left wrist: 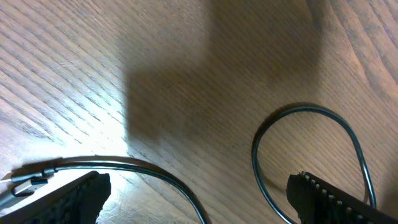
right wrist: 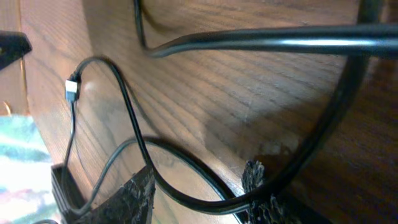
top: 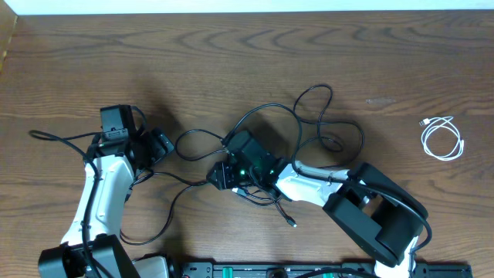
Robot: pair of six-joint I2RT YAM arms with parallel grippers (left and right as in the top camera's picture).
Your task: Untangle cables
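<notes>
A tangle of black cables (top: 293, 127) sprawls over the middle of the wooden table. My left gripper (top: 164, 145) sits at its left end, low over the wood. In the left wrist view that gripper (left wrist: 199, 202) is open wide; one black strand (left wrist: 180, 183) curves between the fingers and a loop (left wrist: 308, 111) lies ahead of the right finger (left wrist: 326, 199). My right gripper (top: 221, 174) is in the tangle's middle. It is open (right wrist: 196, 193), with a thick black cable (right wrist: 186, 199) crossing the gap and touching the right finger (right wrist: 258, 186). A small plug (right wrist: 71, 89) lies ahead.
A coiled white cable (top: 442, 137) lies apart at the right side of the table. A loose black connector end (top: 292, 224) rests near the front, by the right arm. The table's far edge runs along the top.
</notes>
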